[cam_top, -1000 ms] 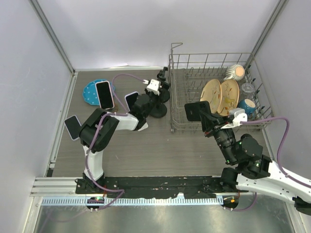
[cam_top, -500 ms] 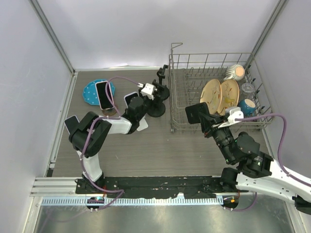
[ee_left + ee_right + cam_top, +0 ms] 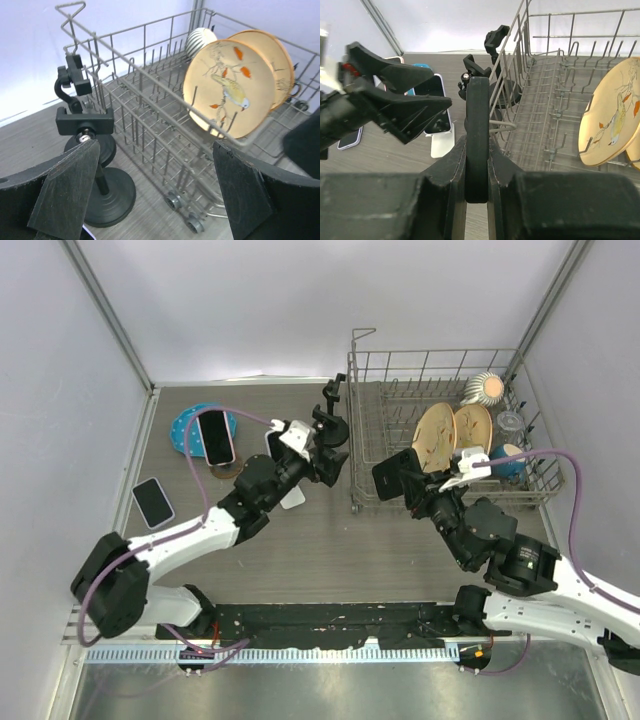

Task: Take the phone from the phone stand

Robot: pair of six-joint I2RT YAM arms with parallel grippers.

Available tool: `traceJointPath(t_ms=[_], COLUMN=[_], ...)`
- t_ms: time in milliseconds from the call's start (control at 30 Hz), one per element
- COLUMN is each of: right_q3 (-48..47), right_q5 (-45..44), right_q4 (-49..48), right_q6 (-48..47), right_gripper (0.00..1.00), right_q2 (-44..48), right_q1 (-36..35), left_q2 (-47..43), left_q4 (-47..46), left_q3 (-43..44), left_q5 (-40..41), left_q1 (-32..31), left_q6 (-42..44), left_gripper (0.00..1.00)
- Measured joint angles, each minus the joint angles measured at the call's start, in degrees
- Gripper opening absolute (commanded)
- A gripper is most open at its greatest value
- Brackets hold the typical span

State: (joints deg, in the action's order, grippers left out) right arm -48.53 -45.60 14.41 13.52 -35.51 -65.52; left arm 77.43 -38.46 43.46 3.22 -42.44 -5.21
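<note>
My right gripper [image 3: 415,490] is shut on a black phone [image 3: 392,475], held off the table in front of the dish rack. In the right wrist view the phone [image 3: 477,125] stands edge-on between the fingers [image 3: 452,165]. Two black phone stands [image 3: 328,465] sit left of the rack. The nearer stand [image 3: 84,124] has nothing in its clamp. My left gripper [image 3: 320,445] hangs open over these stands, fingers [image 3: 65,195] wide apart with nothing between them. A white stand [image 3: 441,145] carries a second phone [image 3: 436,105].
The wire dish rack [image 3: 365,440] holds two patterned plates [image 3: 440,435], a blue cup [image 3: 512,458] and a glass. A blue plate [image 3: 185,425] at the back left has a phone [image 3: 215,435] on a stand in front of it. Another phone [image 3: 153,502] lies flat by the left edge.
The left gripper has opened wide and the left arm has stretched out, its wrist rising near the black stands. The right gripper has carried the black phone slightly left.
</note>
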Motion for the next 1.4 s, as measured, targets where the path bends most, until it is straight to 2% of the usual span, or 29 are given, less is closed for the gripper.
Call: traceJointPath(t_ms=[300, 533, 700, 867, 1100, 1200, 1233, 1300, 1333, 1400], right_q3=[-2.67, -6.01, -7.13, -7.19, -6.38, -5.68, -5.46, -4.83, -4.46, -3.58], right_q5=[-1.33, -2.32, -1.62, 0.66, 3.34, 3.98, 4.2, 4.5, 4.66, 4.76], right_q4=[4.46, 8.5, 9.68, 9.62, 7.32, 6.21, 6.08, 5.66, 5.4, 4.9], right_q6=[7.74, 15.76, 20.63, 23.85, 27.12, 27.82, 28.06, 28.74, 28.96, 29.4], right_gripper=[0.01, 0.01, 0.01, 0.01, 0.01, 0.01, 0.01, 0.01, 0.01, 0.01], right_q2=[-3.98, -8.55, -11.04, -12.83, -12.85, -12.85, -12.85, -12.85, -12.85, -12.72], right_q1=[0.0, 0.0, 0.0, 0.0, 0.0, 0.0, 0.0, 0.0, 0.0, 0.0], left_q2=[-13.81, -21.49, -20.0, -11.52, -0.7, 2.47, 3.52, 5.6, 6.47, 7.43], left_q4=[9.05, 13.27, 13.18, 9.53, -2.32, -7.34, -9.05, -12.04, -13.03, -14.53], left_q3=[-4.04, -6.08, -5.84, -4.57, -2.34, -1.31, -0.94, -0.09, 0.37, 0.79], left_q5=[5.62, 11.72, 17.92, 27.45, 40.0, 43.63, 44.83, 46.99, 48.09, 49.37], left_q1=[-7.21, -20.52, -29.46, -37.24, -41.7, -42.16, -42.21, -42.38, -42.49, -42.64], left_q6=[2.51, 10.71, 18.23, 27.12, 36.41, 39.3, 40.35, 42.32, 43.01, 44.17], left_gripper=[1.0, 1.0, 1.0, 0.97, 0.84, 0.74, 0.65, 0.55, 0.46, 0.34])
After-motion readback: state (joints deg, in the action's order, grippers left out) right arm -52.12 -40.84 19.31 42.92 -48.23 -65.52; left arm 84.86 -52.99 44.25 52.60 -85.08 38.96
